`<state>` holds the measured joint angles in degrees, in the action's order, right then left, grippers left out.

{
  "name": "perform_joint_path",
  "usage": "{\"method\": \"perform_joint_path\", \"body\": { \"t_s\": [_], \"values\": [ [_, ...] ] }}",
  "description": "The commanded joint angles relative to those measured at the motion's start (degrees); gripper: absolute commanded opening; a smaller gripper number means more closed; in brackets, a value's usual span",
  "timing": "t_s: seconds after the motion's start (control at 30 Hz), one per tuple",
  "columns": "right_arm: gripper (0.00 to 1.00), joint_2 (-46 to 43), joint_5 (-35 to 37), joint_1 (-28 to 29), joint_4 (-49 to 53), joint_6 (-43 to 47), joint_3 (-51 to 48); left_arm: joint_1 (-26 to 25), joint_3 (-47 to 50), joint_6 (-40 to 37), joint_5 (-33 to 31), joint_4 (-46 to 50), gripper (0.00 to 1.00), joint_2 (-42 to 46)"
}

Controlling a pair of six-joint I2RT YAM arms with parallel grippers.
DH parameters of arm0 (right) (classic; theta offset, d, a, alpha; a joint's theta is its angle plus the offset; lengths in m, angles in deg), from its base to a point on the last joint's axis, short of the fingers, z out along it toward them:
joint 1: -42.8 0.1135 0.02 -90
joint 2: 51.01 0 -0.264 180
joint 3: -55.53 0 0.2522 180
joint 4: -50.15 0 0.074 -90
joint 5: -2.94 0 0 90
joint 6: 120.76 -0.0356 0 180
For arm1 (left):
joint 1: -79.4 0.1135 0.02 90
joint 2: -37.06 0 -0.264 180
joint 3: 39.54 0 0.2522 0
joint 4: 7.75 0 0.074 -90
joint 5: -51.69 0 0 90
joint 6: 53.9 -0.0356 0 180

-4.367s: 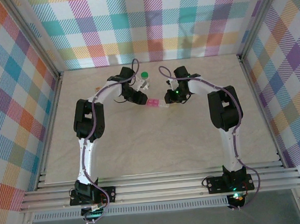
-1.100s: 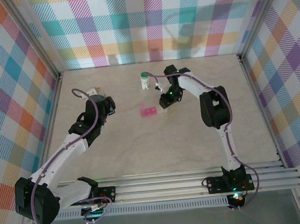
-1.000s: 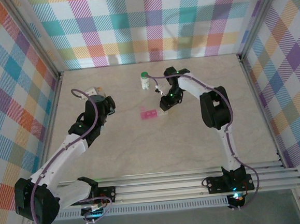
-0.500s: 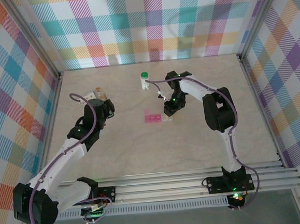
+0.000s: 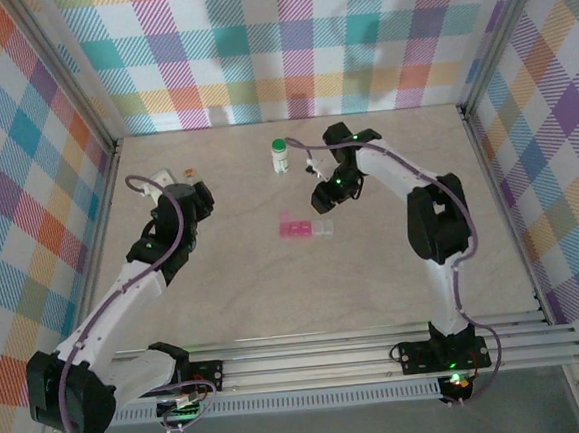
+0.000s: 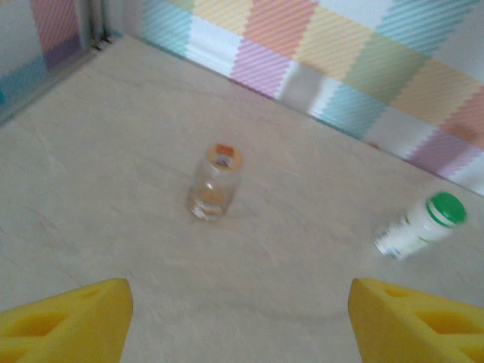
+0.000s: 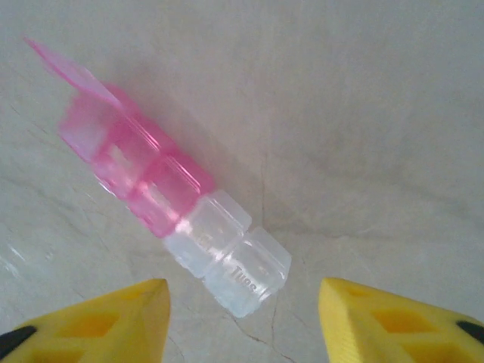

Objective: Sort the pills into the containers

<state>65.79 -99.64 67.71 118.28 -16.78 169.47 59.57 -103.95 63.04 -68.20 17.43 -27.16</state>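
The containers are a short pill-box strip (image 5: pixel 306 228) lying flat mid-table, its left half pink and its right half clear. In the right wrist view the strip (image 7: pixel 178 208) runs diagonally, with one pink lid (image 7: pixel 68 69) standing open at its far end. My right gripper (image 7: pixel 243 321) hovers open above the clear end (image 7: pixel 236 265), holding nothing; from above the right gripper (image 5: pixel 321 202) sits just behind the strip. My left gripper (image 6: pixel 238 325) is open and empty. It faces a small clear bottle with an orange lid (image 6: pixel 213 181). Loose pills are not visible.
A white bottle with a green cap (image 5: pixel 280 157) stands at the back centre, and this green-capped bottle (image 6: pixel 420 224) sits right of the clear one in the left wrist view. The clear bottle (image 5: pixel 188 174) stands at the back left near the left gripper (image 5: pixel 193 192). Plaid walls surround the table.
The pill-box strip slid toward the front and a little right with the right gripper at its clear end. That gripper has since drawn back from it. The left arm moved well to the left and up.
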Motion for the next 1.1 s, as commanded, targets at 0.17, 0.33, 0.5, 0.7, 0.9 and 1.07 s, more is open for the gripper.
{"method": "perform_joint_path", "body": {
  "t_s": [0.17, 0.33, 0.5, 0.7, 0.9, 1.07],
  "values": [
    [0.73, -25.29, 0.60, 4.51, -27.33, -10.26, -24.83, 10.98, -15.87, -3.68, 10.53, 4.04, 0.86, -20.45],
    [0.98, -38.09, -3.00, 6.12, -46.54, -12.99, -43.53, 15.46, -30.12, -7.37, 19.24, 11.99, 0.99, -35.99],
    [0.99, -47.07, -2.97, 6.30, -59.24, -13.55, -53.40, 15.79, -40.58, -11.02, 22.84, 16.17, 0.99, -45.90],
    [0.99, -51.53, -3.12, 6.34, -63.72, -14.22, -57.41, 15.79, -51.22, -13.21, 22.39, 23.91, 0.89, -55.83],
    [0.99, -50.66, -1.75, 6.35, -62.40, -13.71, -56.70, 15.74, -56.83, -15.39, 20.96, 29.11, 0.83, -62.02],
    [0.99, -50.09, -1.82, 6.30, -62.02, -13.79, -56.36, 15.78, -56.86, -16.13, 21.15, 29.73, 0.73, -63.21]
  ]
}}
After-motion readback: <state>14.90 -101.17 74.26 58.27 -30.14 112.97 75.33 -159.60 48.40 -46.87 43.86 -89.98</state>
